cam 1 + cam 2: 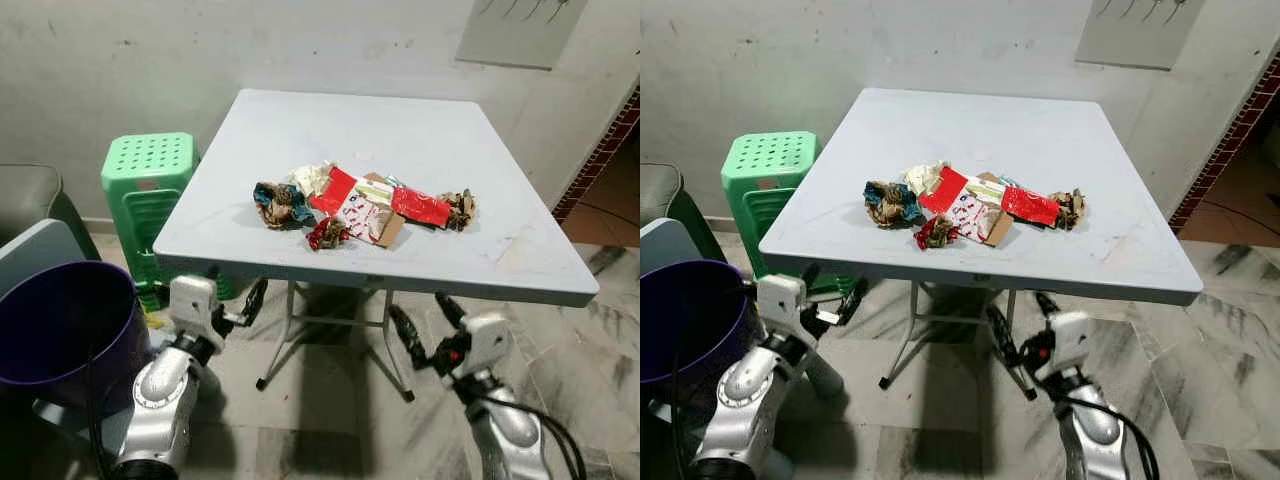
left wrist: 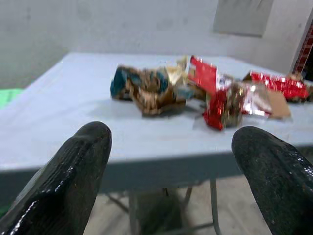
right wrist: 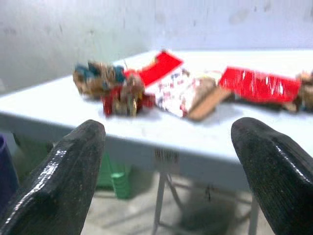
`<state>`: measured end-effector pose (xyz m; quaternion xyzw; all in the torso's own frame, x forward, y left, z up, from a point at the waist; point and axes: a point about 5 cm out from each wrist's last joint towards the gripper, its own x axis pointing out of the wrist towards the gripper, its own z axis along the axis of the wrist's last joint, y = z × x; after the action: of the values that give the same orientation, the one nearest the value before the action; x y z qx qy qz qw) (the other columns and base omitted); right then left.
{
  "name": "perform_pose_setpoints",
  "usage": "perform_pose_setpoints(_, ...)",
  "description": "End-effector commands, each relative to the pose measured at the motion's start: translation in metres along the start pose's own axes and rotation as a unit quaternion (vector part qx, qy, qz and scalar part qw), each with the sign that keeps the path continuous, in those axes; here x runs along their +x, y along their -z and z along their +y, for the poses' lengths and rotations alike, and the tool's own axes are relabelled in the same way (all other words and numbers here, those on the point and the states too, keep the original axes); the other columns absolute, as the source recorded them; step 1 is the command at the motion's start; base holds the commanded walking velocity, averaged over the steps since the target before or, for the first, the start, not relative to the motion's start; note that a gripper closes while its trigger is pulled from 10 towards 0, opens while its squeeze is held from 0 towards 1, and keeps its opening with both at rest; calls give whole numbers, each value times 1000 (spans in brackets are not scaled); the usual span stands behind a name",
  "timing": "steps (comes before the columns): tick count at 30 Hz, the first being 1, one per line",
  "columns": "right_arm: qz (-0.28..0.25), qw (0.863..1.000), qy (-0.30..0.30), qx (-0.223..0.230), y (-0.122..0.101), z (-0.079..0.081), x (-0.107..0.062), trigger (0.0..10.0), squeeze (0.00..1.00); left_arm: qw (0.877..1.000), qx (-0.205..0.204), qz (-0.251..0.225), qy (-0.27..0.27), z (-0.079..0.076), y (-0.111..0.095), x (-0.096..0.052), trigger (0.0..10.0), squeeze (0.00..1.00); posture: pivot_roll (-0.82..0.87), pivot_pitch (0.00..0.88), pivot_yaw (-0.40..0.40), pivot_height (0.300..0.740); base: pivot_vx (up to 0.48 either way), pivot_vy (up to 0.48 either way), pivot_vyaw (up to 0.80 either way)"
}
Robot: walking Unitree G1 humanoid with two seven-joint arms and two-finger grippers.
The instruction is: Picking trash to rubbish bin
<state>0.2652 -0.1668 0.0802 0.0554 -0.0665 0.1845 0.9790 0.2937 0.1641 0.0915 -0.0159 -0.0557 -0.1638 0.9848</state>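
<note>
Tiled floor underfoot, purple bin [image 1: 60, 320] low at my left. My left gripper [image 1: 240, 305] and right gripper [image 1: 420, 325] are in front of the table [image 1: 500, 250] edge, both spread wide, empty. Beyond them the trash [image 1: 360, 205] sits mid-table. Dipping too close, my fingers could clip that edge.

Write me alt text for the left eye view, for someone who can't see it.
Crumpled wrappers lie piled on a pale folding table against a wall. In front of its near edge the robot's left claw and right claw are held open and empty. A purple bin sits on the robot's left, with green stools behind it.
</note>
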Motion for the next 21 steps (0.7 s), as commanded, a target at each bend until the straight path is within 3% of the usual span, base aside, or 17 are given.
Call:
perform_pose_setpoints(1,-11,1000,0,-1,-10,-2,6,10000,1000,1000,2,-5,1,0,-7,4,10000,1000,0,0,-38,740,0,0,0)
perform_pose_setpoints(5,-34,999,22,5,-29,-6,19,10000,1000,1000,3,2,-13,2,-13,9,10000,1000,1,0,-39,740,0,0,0)
perform_pose_setpoints(6,-40,998,42,8,-33,-10,24,10000,1000,1000,1,4,-27,3,-13,12,10000,0,1,0,-37,740,0,0,0)
perform_pose_setpoints(11,-48,996,73,20,-39,-16,30,10000,1000,998,-28,5,-55,6,-15,16,10000,0,4,0,-39,740,0,0,0)
perform_pose_setpoints(13,-49,994,93,41,-40,-18,33,10000,1000,994,-57,18,-90,8,-11,19,10000,0,4,0,-40,740,0,0,0)
perform_pose_setpoints(14,-44,992,102,55,-39,-17,36,10000,318,990,-78,32,-117,10,-6,21,10000,0,5,0,-42,740,0,0,0)
perform_pose_setpoints(15,-39,992,99,70,-37,-15,39,10000,0,985,-81,48,-142,11,-2,23,10000,0,4,0,-41,740,0,0,0)
perform_pose_setpoints(20,-37,993,87,64,-37,-6,44,10000,0,976,-104,63,-182,10,1,29,10000,0,5,0,-45,740,0,0,0)
perform_pose_setpoints(21,-36,995,74,62,-36,-2,45,10000,0,980,-80,59,-172,6,-4,33,10000,0,5,0,-44,740,0,0,0)
